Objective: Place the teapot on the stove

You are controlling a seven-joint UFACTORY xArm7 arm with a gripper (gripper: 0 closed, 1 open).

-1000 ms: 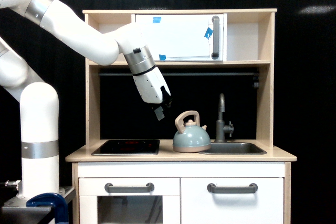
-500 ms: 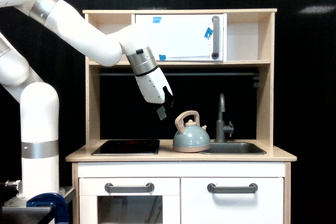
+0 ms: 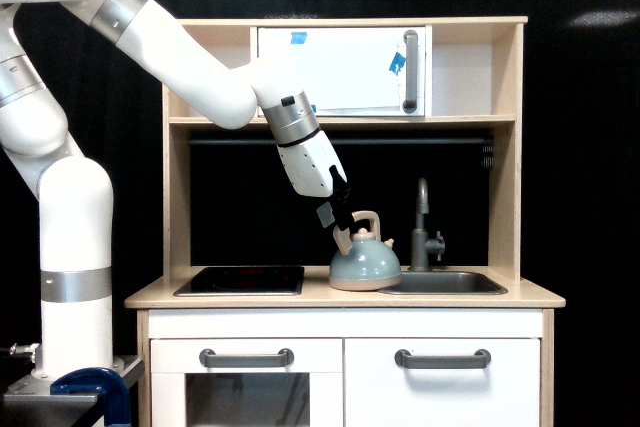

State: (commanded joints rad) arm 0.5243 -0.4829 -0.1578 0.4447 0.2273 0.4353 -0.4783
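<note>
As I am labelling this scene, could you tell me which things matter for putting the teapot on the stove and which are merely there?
Job: teapot; stove; gripper, at the teapot's handle.
Merely there: sink; faucet; upper cabinet door; drawer handles.

1. One teapot stood on the counter.
2. One stove panel was set in the counter.
3. One sink and one faucet were present.
4. Two drawer handles were fitted below.
5. One robot arm carried one gripper.
</note>
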